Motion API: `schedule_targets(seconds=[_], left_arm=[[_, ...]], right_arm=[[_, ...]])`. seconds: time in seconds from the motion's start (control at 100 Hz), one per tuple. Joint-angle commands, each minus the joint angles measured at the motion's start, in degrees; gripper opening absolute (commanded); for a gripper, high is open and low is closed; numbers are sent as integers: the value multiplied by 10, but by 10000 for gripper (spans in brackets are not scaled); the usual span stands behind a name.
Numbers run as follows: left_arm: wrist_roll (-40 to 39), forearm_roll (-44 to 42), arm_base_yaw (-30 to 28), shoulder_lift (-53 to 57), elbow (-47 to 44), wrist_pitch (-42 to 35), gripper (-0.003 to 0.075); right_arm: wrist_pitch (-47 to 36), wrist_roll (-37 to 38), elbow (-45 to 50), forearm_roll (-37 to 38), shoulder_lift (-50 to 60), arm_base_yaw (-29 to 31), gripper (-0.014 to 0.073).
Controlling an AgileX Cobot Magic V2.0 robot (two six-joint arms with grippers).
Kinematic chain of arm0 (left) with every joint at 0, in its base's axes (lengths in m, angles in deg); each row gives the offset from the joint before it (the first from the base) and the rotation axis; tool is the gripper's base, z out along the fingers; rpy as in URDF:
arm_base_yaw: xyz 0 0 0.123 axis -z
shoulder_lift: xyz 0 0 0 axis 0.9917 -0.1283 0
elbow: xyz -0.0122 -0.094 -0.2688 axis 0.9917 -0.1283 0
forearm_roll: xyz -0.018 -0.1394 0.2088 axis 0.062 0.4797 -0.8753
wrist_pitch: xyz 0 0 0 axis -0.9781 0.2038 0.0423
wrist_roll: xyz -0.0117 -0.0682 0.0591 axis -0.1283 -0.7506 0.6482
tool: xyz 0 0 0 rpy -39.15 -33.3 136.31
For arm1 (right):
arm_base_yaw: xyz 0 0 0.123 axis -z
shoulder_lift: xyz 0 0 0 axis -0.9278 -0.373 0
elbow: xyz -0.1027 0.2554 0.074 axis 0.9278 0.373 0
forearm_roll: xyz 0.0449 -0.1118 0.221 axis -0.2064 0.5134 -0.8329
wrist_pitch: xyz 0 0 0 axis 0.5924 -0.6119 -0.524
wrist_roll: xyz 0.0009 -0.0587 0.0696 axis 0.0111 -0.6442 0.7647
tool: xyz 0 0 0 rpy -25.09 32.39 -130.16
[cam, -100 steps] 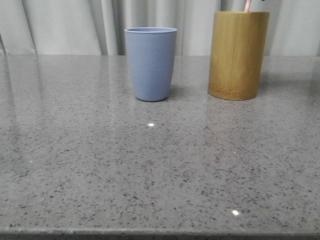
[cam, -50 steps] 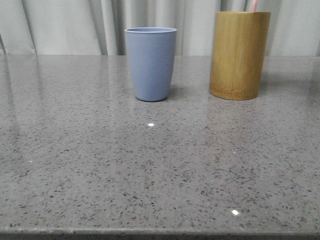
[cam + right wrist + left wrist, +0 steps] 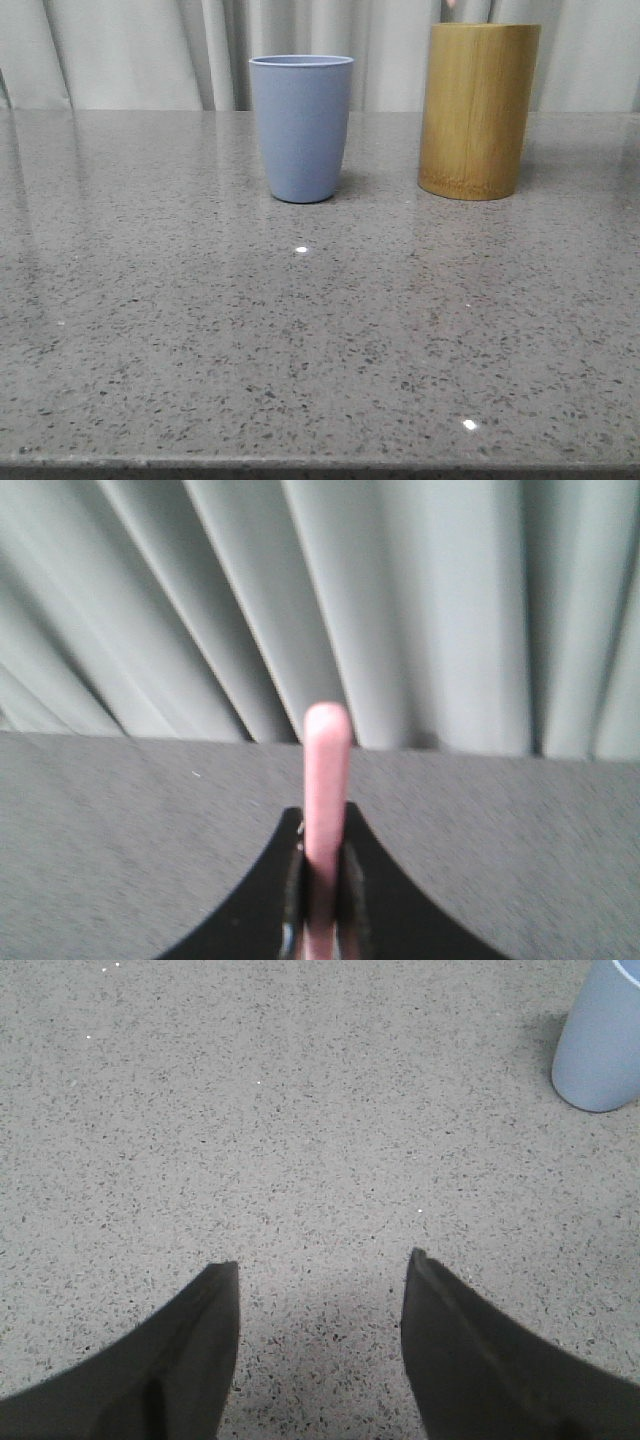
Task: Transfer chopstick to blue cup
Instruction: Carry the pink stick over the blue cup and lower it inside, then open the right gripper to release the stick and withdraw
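The right claw has the chopstick pinched between its two dark fingers, the pink stick running straight out ahead of the tips with its rounded end towards the curtain. Its long axis lies in line with the claw. From the front the blue cup stands on the worktop, just left of the bamboo holder, the two apart. So I judge the carry has to go leftward, then down into that open mouth. A pale fleck sits at the top edge above the holder; too small to call. The left claw hangs spread over bare worktop, holding nothing, the cup off to one side; it's the idle arm here.
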Motion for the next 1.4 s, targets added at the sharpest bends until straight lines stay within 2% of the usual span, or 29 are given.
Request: schedule_targets(seconds=[0.0, 0.38, 0.88, 0.98, 1.1, 1.15, 1.39], left_arm=[[-6, -2, -1, 4, 15, -42, 368], [-6, -2, -1, 4, 15, -41, 368], [-6, -2, -1, 4, 15, -40, 368], [-6, -2, -1, 4, 15, -40, 368], [-6, -2, -1, 4, 15, -40, 368], [-6, -2, -1, 4, 15, -40, 368], [-6, -2, -1, 4, 15, -41, 368]], right_arm=[[-41, -7, -36, -10, 25, -21, -85], [-56, -7, -41, -10, -2, -119, -85], [-33, -7, -41, -11, -91, -129, -76], [-29, -7, -41, -11, -95, -129, 13], [-28, -7, -41, -11, -96, -129, 197], [-28, -7, -41, -11, -96, -129, 245], [-19, -7, -41, -11, -95, -129, 260]])
